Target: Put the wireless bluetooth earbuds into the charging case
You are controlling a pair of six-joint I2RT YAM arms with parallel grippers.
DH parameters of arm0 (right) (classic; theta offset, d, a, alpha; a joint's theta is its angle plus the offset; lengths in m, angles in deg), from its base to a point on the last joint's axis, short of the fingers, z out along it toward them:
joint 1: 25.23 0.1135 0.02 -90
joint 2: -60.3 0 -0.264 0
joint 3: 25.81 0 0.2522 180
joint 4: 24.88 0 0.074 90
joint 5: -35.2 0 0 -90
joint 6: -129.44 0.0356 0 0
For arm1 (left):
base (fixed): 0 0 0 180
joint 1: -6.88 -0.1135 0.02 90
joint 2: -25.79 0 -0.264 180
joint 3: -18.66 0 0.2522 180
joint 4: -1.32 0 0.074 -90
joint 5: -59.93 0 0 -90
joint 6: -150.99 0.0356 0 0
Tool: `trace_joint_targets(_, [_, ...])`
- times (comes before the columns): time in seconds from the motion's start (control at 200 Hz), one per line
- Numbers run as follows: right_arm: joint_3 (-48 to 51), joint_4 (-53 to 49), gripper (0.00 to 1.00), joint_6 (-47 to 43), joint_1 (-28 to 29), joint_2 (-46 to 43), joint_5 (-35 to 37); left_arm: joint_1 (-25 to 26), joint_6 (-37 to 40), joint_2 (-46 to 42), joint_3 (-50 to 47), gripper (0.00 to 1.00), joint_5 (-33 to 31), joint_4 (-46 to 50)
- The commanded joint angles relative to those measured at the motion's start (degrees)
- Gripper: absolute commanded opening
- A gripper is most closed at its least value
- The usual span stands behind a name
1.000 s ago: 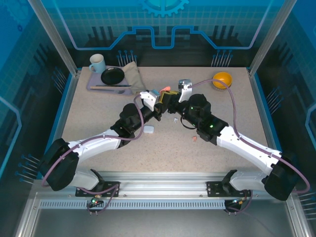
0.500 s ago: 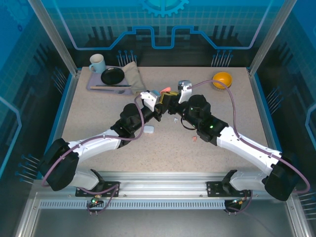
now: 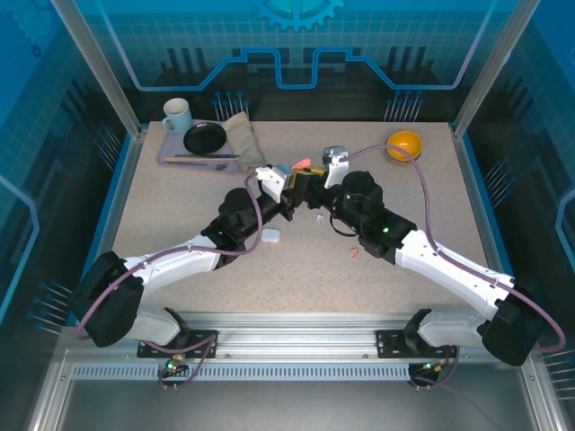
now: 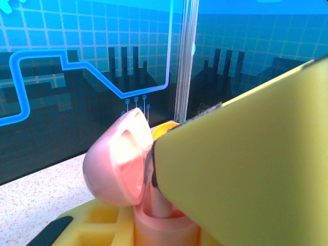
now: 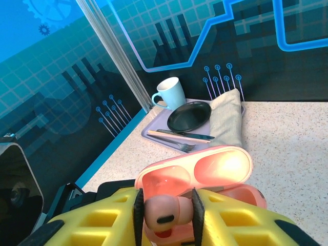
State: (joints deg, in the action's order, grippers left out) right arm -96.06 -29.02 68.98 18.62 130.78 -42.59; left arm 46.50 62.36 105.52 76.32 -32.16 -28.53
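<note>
Salmon-pink against the yellow fingers, the earbud (image 5: pixel 166 212) sits between the black pads (image 5: pixel 139 210) of the right gripper (image 5: pixel 166 210), which is opening to let it go. Compared with a second ago, that gripper has come down slightly, and the bud now hangs right at the mouth of the pink case (image 5: pixel 205 171). Otherwise nothing on the worktop (image 3: pixel 198 206) has shifted: the white case (image 3: pixel 270 236), a white bud (image 3: pixel 319 218) and a loose pink bud (image 3: pixel 353 252) lie where they lay.

The long axis of the bud between the pads runs up and down. A small dark slot on it faces the right wrist camera, and its lower end dips into the case.

The left gripper (image 3: pixel 292 182) is clamped on the case's base, above the middle of the worktop and somewhat nearer the far edge. The lid is swung open and tipped back toward that edge.
</note>
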Motion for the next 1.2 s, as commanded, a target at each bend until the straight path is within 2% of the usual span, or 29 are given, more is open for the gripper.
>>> trace_joint_targets(0.0, [-2.11,-2.56,0.35,0.51,0.47,0.10,1.16,0.49,-0.93,-0.10,1.81,0.00,-0.11,-4.15])
trace_joint_targets(0.205, [-3.63,-3.26,0.40,1.91,-0.50,0.92,0.11,0.48,-1.07,-0.18,1.47,0.00,0.10,-3.80])
trace_joint_targets(0.725, [-6.79,-4.80,0.63,6.79,-3.58,1.69,-2.53,0.56,-1.36,-0.53,-0.06,0.00,-0.15,-4.20])
trace_joint_targets(1.005, [-7.06,-5.65,0.69,10.87,-6.44,-1.57,-5.78,0.56,-1.18,-0.78,-0.82,0.00,-0.09,-4.19])
trace_joint_targets(1.196, [-6.62,-14.01,0.71,14.43,-9.06,-7.76,-3.74,0.58,-0.63,-2.45,-2.62,0.00,0.00,-3.23])
